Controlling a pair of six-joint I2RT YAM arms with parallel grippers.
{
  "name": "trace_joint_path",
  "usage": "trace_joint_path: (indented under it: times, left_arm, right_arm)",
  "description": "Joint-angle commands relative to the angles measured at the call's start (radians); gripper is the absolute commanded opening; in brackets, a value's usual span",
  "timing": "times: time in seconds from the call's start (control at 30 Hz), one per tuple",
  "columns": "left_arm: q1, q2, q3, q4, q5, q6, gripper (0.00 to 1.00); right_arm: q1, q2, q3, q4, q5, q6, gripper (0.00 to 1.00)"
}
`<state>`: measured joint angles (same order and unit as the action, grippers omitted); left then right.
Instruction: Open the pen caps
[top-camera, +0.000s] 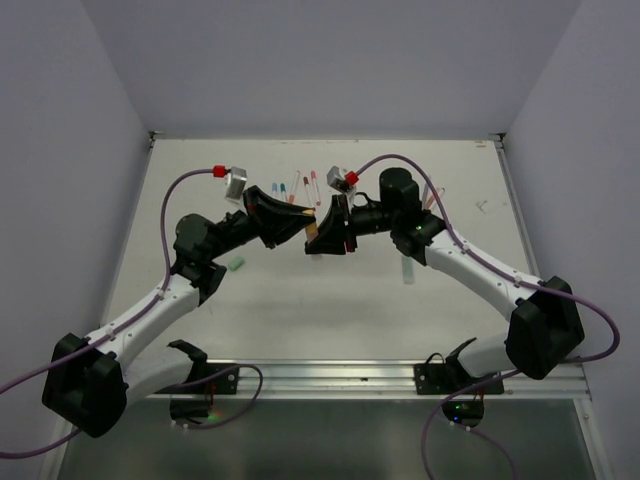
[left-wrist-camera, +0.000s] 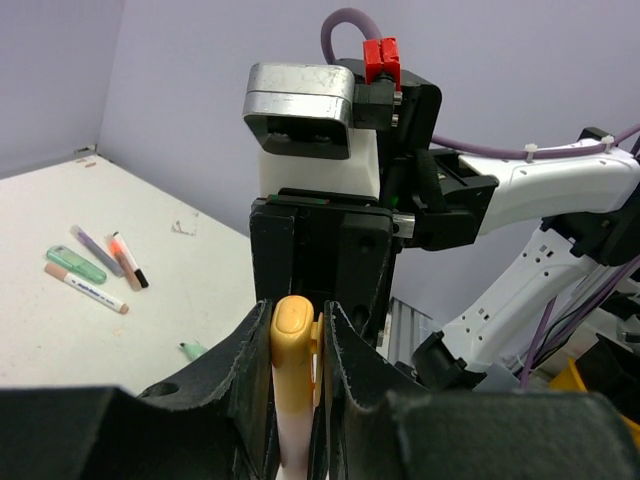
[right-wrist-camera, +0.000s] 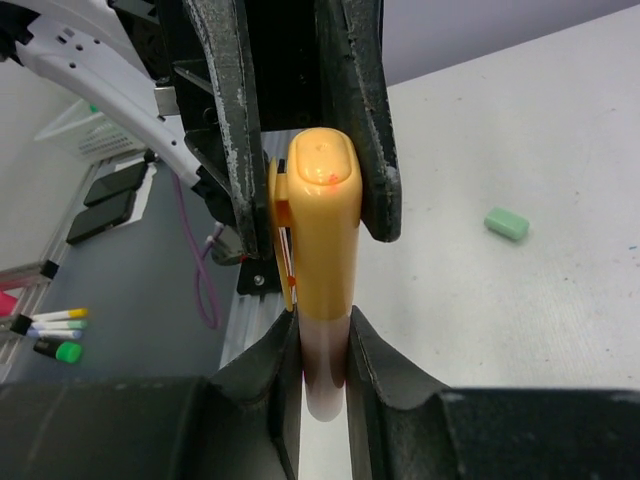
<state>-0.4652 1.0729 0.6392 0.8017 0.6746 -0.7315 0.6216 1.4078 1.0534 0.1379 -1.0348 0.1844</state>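
The orange cap (right-wrist-camera: 325, 230) is seated on the pale barrel of a highlighter (right-wrist-camera: 325, 390), which is held roughly upright above the middle of the table (top-camera: 300, 320), cap end uppermost. A small red smudge is seen on the cap's flat end.

The cap is pinched from both sides by the left gripper (left-wrist-camera: 297, 330), whose worn black fingers (right-wrist-camera: 235, 150) are pressed against the cap and its clip. Just below the cap, the barrel is clamped between the fingers of the right gripper (right-wrist-camera: 322, 330). The two grippers are brought nose to nose, the left one reaching in from the left and the right one from the right, with only the highlighter between them.

A loose mint green cap (top-camera: 237, 264) is seen lying on the table, left of and nearer than the grippers and well apart from them. Several slim pens (top-camera: 290, 188) are scattered on the far part of the table behind the grippers. A further small group (left-wrist-camera: 95, 270), including a pale green highlighter and white-barrelled markers, is laid out on the far right side. Whether these are capped cannot be told.
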Motion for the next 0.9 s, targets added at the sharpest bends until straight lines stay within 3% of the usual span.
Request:
trace_joint_path:
  times: [0.0, 0.5, 0.87]
  left_arm:
    - [0.005, -0.013, -0.016, 0.097, -0.072, -0.011, 0.00]
    - [0.045, 0.053, 0.096, 0.321, -0.257, 0.004, 0.00]
    - [0.048, -0.017, 0.086, 0.332, -0.504, 0.060, 0.00]
  right_arm:
    - [0.003, -0.004, -0.015, 0.071, -0.050, 0.032, 0.00]
    - [0.003, -0.047, -0.183, -0.084, -0.087, -0.054, 0.00]
    - [0.004, -0.041, -0.303, -0.100, -0.085, -0.056, 0.00]
